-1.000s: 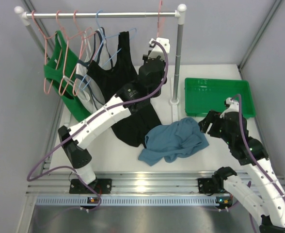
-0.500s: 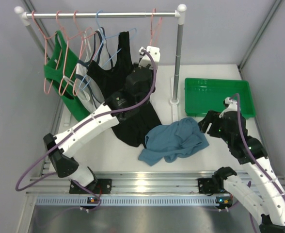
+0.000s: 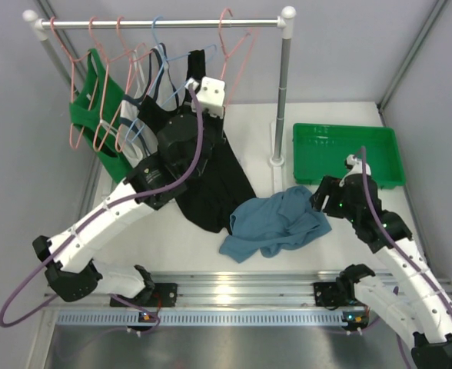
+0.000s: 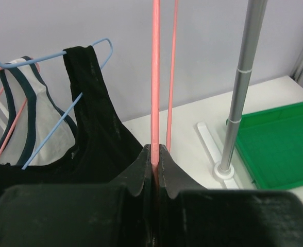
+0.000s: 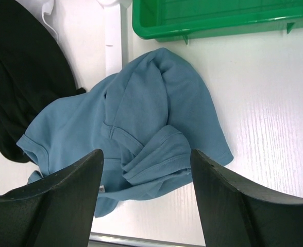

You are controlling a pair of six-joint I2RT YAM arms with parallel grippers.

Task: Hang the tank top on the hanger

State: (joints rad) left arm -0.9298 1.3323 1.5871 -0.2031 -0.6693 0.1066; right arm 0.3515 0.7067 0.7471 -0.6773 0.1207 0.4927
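The task is at its opening stage. Nothing of the tank top [image 3: 276, 221] is on the hanger [image 4: 154, 77] yet. The garment lies crumpled on the table [image 3: 330, 250], directly beneath the right gripper [image 5: 145, 159] and just on the near side of the green tray [image 3: 347, 126].

The left gripper [image 4: 155, 152] is pinched tight on the hanger's salmon-pink wire, which rises straight up out of its fingers toward the rail [image 3: 172, 24]. The hook sits at the rail above the hand; whether it bears on it cannot be told. What is left appears to be nearly everything — bringing hanger and top together, threading the frame through the straps, and settling the fabric on the shoulders.

The left arm is sharply bent at the elbow, reaching forward and up from its base, with the wrist raised beside the black tank top [image 4: 97, 139] that hangs to the hand's left. The right arm is bent, its wrist tipped downward. Its jaws stand wide apart and hold nothing — they hover above the blue fabric, apart from it.
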